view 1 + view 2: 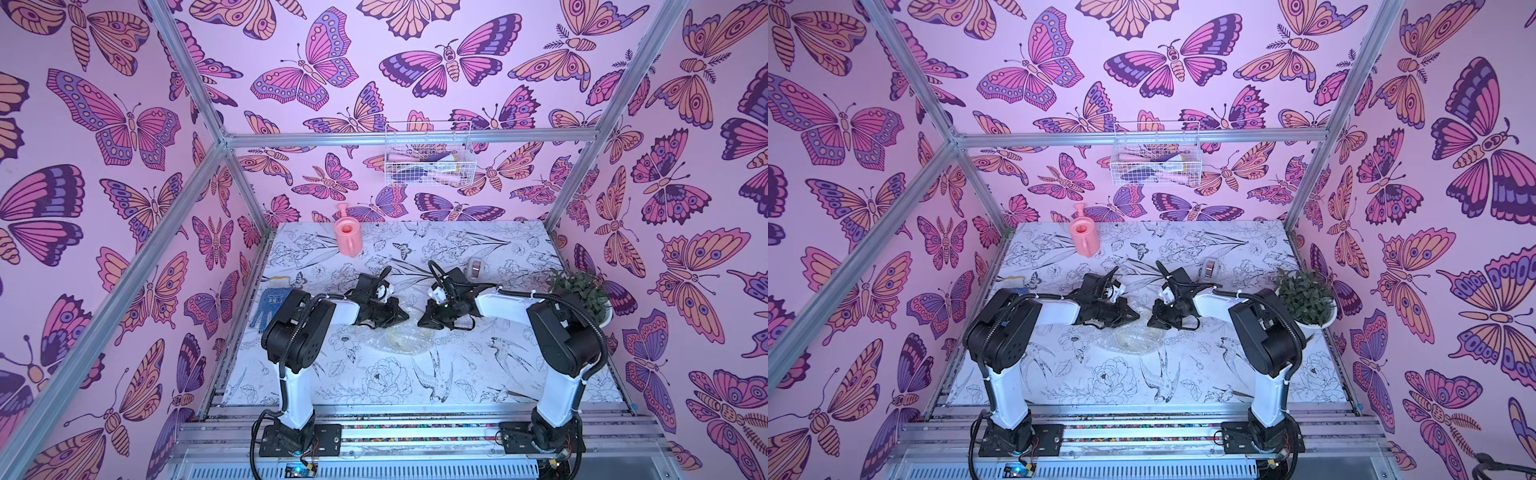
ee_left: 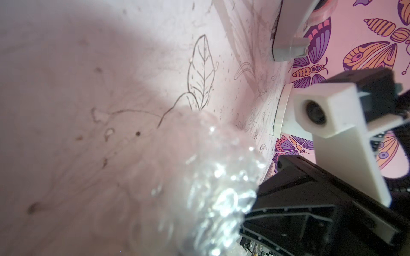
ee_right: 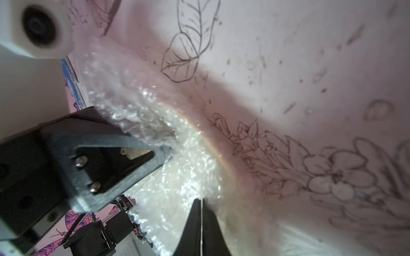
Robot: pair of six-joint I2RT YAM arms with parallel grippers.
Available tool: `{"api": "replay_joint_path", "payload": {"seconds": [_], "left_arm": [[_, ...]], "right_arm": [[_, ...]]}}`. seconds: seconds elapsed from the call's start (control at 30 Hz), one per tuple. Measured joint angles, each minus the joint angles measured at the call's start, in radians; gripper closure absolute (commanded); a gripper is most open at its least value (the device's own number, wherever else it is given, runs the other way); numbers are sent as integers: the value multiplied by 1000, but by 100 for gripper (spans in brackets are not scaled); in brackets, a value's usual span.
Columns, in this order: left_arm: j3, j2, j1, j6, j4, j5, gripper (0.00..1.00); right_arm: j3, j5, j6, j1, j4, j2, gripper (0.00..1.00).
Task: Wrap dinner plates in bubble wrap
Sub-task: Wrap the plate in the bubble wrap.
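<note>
As left gripper (image 1: 404, 318) pinches bubble wrap (image 1: 409, 338), right gripper (image 1: 420, 322) closed alongside

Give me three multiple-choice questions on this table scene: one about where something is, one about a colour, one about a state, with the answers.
1. Where does the watering can stand?
A) at the near edge
B) at the far end of the table
C) in the middle

2. What colour is the glove?
A) blue
B) red
C) green

3. How is the right gripper?
A) wide open
B) shut
C) out of view

Answers: 1 B, it stands farthest from the arms' bases; 2 A, it is plainly blue in a top view; 3 B, its fingers meet in the right wrist view.
</note>
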Motion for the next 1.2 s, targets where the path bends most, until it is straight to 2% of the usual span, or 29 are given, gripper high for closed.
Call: {"api": "replay_joint_path", "payload": {"seconds": [0.43,0.7,0.83,1.2], "left_arm": [[80,-112,-67,15,-248,-51,100],[129,-86,-158,14,-296,-41,100],[134,-61,-161,14,-301,-42,100],[100,1,-183,48,-254,-51,100]], "right_arm": [[4,0,-25,3,2,6,99],[4,8,-29,6,0,9,100],[3,12,-36,3,-6,12,100],[6,53,-34,3,-60,-45,84]]}}
